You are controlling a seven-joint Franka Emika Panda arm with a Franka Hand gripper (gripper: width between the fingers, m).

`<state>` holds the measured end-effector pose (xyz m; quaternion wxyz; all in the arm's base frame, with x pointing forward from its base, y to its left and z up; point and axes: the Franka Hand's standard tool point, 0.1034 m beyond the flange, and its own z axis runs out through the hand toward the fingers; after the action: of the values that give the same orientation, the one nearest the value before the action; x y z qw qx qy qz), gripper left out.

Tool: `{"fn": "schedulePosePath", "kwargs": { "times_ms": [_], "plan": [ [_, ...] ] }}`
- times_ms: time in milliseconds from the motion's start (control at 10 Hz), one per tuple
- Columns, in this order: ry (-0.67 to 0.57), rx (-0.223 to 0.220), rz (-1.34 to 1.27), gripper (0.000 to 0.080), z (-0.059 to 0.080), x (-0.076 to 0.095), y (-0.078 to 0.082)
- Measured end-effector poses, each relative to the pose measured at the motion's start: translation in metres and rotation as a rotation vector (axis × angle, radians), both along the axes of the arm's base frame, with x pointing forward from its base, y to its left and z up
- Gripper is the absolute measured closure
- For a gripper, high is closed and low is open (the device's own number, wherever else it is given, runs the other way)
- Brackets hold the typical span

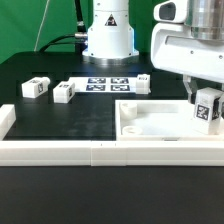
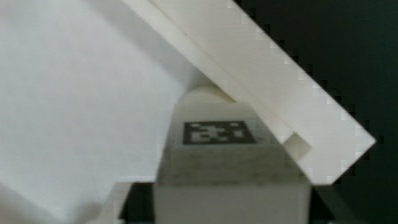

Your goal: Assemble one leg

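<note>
My gripper (image 1: 206, 104) is shut on a leg (image 1: 208, 110), a small white block with a black-and-white tag. It holds the leg upright over the corner of the large white panel (image 1: 150, 122) on the exterior view's right. I cannot tell whether the leg touches the panel. In the wrist view the leg (image 2: 221, 150) fills the space between the dark fingers (image 2: 143, 200) of my gripper (image 2: 228, 202), with the panel's flat face (image 2: 80, 100) and raised edge (image 2: 240, 65) beyond it. Three more legs lie on the table (image 1: 35, 88) (image 1: 65, 92) (image 1: 143, 83).
The marker board (image 1: 107, 84) lies in front of the robot base (image 1: 107, 35). A long white border rail (image 1: 90, 151) runs along the front edge and another rail (image 1: 5, 120) stands on the exterior view's left. Black mat (image 1: 70, 118) lies between them.
</note>
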<state>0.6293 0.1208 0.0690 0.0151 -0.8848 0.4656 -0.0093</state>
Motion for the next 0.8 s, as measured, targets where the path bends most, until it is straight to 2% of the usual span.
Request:
{"fn": "schedulePosePath", "kwargs": {
  "times_ms": [300, 400, 500, 600, 700, 800],
  "plan": [
    [0.006, 0.017, -0.23, 0.0509, 0.0001, 0.0003, -0.0008],
    [0.006, 0.016, -0.218, 0.0433, -0.0004, 0.0, -0.0003],
    [0.006, 0.015, -0.177, 0.0433, -0.0005, -0.0001, -0.0004],
    [0.008, 0.015, -0.17, 0.0251, -0.0005, -0.0002, 0.0],
    [0.008, 0.015, -0.157, 0.0165, -0.0009, -0.0006, 0.0015],
    [0.005, 0.011, -0.048, 0.0165, -0.001, -0.0008, 0.0021]
  ]
}}
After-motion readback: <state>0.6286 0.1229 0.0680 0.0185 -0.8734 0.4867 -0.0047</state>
